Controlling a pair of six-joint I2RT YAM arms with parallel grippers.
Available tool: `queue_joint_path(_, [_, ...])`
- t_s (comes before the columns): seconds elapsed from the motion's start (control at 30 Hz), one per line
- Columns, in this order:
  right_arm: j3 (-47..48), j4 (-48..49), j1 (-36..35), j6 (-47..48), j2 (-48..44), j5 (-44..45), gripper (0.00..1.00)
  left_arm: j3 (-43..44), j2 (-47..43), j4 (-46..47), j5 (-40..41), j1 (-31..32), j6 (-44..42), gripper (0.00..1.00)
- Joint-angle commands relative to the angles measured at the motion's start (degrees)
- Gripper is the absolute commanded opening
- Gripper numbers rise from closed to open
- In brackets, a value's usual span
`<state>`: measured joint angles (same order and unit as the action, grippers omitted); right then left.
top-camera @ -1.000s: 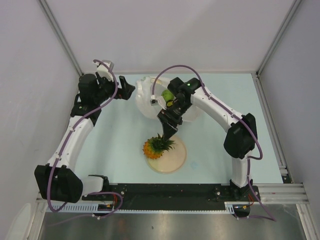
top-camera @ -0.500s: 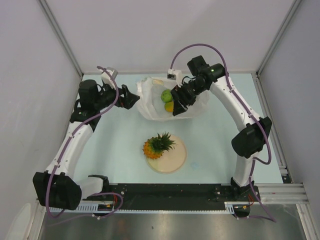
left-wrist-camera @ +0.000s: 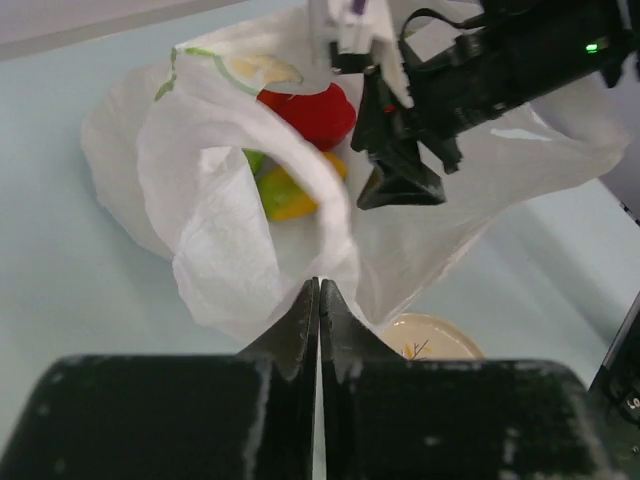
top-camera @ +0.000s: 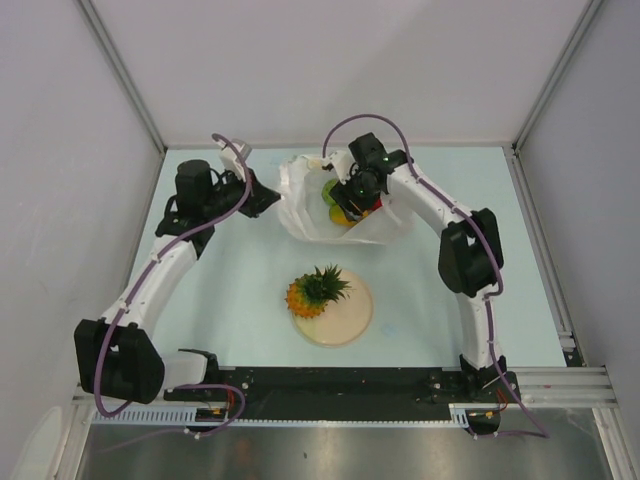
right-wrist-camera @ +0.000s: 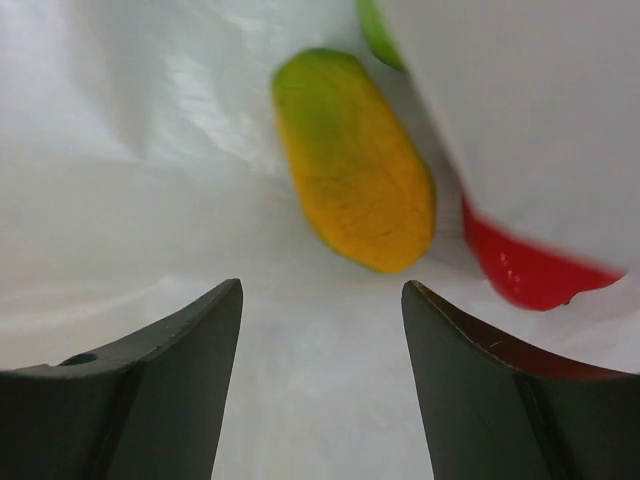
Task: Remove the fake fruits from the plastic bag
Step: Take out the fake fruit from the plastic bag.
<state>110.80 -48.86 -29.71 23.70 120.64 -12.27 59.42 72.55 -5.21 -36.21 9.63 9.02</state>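
The plastic bag point(top-camera: 300, 215) lies open at the back of the table. Inside it are a yellow-orange mango point(right-wrist-camera: 355, 165), a glossy red piece point(right-wrist-camera: 530, 270) and a round green piece point(top-camera: 329, 189). My right gripper point(right-wrist-camera: 322, 290) is inside the bag's mouth, open, its fingertips just short of the mango and holding nothing. My left gripper point(left-wrist-camera: 318, 285) is shut on the bag's rim point(left-wrist-camera: 335, 255) at the bag's left side. The pineapple point(top-camera: 312, 291) lies on the beige plate point(top-camera: 350, 320), nearer the arms.
In the left wrist view, the black right arm point(left-wrist-camera: 500, 70) reaches over the bag from the right, and the plate's edge point(left-wrist-camera: 435, 335) shows under the bag. White walls stand to the left, right and back.
My right gripper left the pineapple on the plate, swung back and went down into the bag's mouth. My left gripper moved to the bag's edge and shut on it.
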Motion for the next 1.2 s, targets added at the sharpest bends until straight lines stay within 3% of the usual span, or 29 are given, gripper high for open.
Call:
queue_joint_path(0.0, [-1.72, 9.28, 1.15, 5.73, 2.32, 7.79, 0.72, -1.76, -0.92, 2.40, -2.29, 0.30, -0.58, 0.00])
queue_joint_path(0.13, [-6.91, 15.98, 1.15, 10.39, 3.19, 9.99, 0.81, -2.91, -0.92, 4.95, -1.85, 0.30, 0.21, 0.00])
queue_joint_path(0.27, [-6.74, 18.45, 0.89, 13.65, 5.22, 9.99, 0.82, -1.94, -0.92, 3.29, -2.11, 0.30, -0.40, 0.00])
queue_joint_path(0.57, [-4.37, 18.63, 1.06, 17.78, 9.87, 0.85, 0.81, -1.76, -0.40, 3.02, -2.03, 0.30, -0.67, 0.00])
queue_joint_path(0.7, [-0.86, 16.87, 1.06, 16.82, 11.11, 0.58, 0.65, -1.50, -0.40, 2.84, -1.85, 0.30, -0.84, 0.00])
queue_joint_path(0.73, [-0.68, 16.70, 1.06, 16.12, 10.41, 0.67, 0.51, -1.50, -0.40, 2.93, -1.76, 0.30, -0.84, 0.00])
queue_joint_path(0.8, [-1.37, 16.78, 1.24, 13.75, 5.87, -0.46, 0.39, -1.50, -0.57, 2.93, -1.76, 0.30, -0.84, 0.00])
queue_joint_path(0.97, [-9.37, 15.47, 1.24, 11.45, -7.15, -7.48, 0.35, -2.02, -0.40, 4.50, -1.76, 0.04, 0.21, 0.00])
queue_joint_path(1.17, [-15.87, 6.60, 0.71, 8.64, -19.46, -14.52, 0.36, -1.85, 0.57, 4.95, -2.11, -0.05, 1.44, 0.00])
